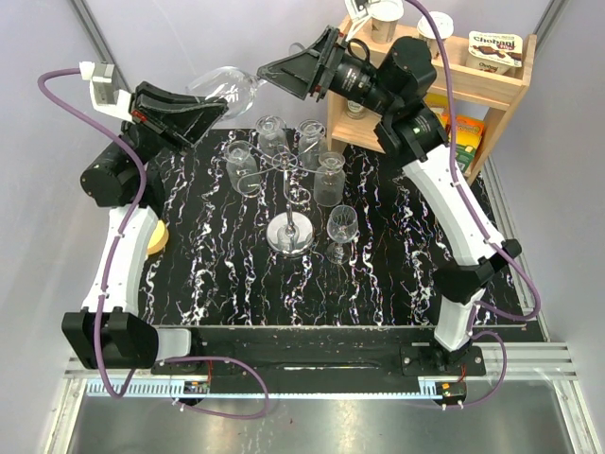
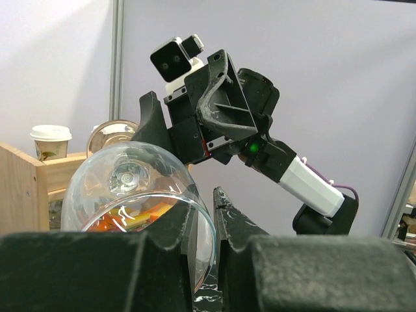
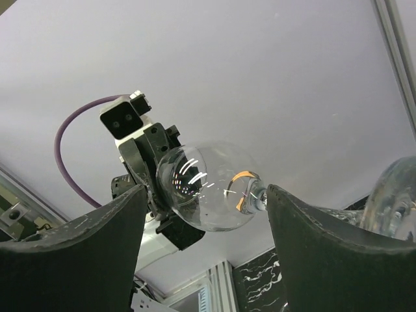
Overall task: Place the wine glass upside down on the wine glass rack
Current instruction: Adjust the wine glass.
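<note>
the wine glass (image 1: 230,90) lay on its side in the air, up beyond the wine glass rack (image 1: 289,235) and to its left, not touching it. the left gripper (image 1: 216,109), left of the rack, was clamped on the rim of the glass's bowl, while the right gripper (image 1: 267,70), beyond the rack, had its jaws spread wide, with the stem not between them but behind one finger. several other glasses (image 1: 330,178) hung bowl-down around the rack's arms, and one more glass (image 1: 342,225) stood just right of the rack's base.
</note>
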